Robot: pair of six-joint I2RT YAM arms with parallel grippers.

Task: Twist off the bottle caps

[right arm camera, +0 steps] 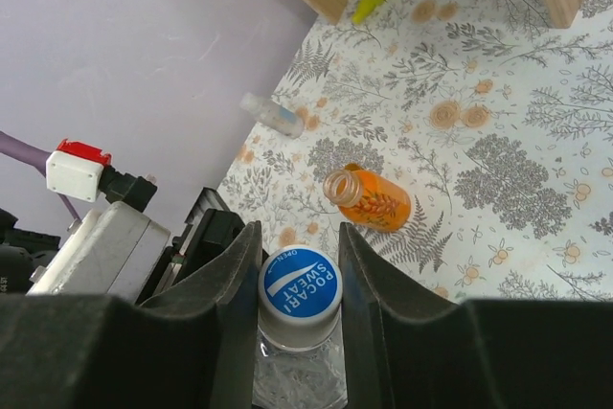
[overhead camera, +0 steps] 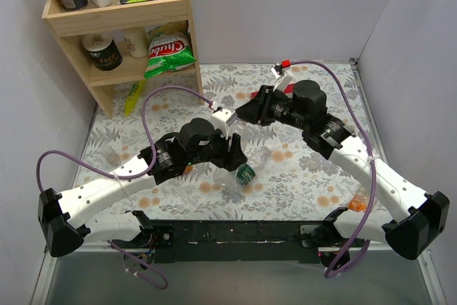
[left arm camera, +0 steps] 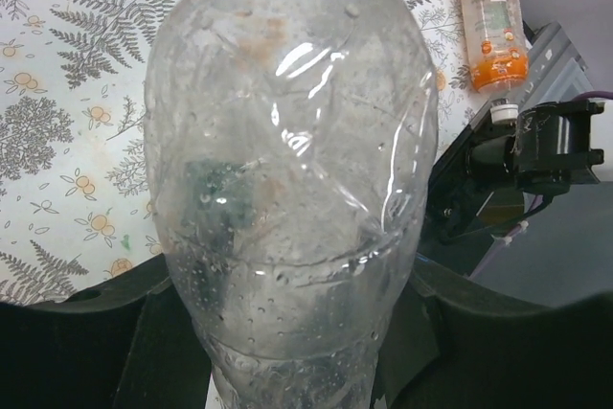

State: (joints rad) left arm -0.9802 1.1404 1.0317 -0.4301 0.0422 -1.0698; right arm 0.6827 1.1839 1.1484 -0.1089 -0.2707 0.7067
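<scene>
My left gripper is shut on the body of the clear plain bottle and holds it off the table; its jaws press both sides low in the left wrist view. My right gripper is shut on that bottle's white cap with a blue label, one finger on each side. The short orange bottle lies uncapped on the cloth. The green-labelled bottle lies just below the left gripper. The slim orange bottle lies at the right, also in the left wrist view.
A wooden shelf with cans, boxes and a snack bag stands at the back left. A yellow-green item lies at its foot. A small clear container lies near the left wall. Walls close in both sides.
</scene>
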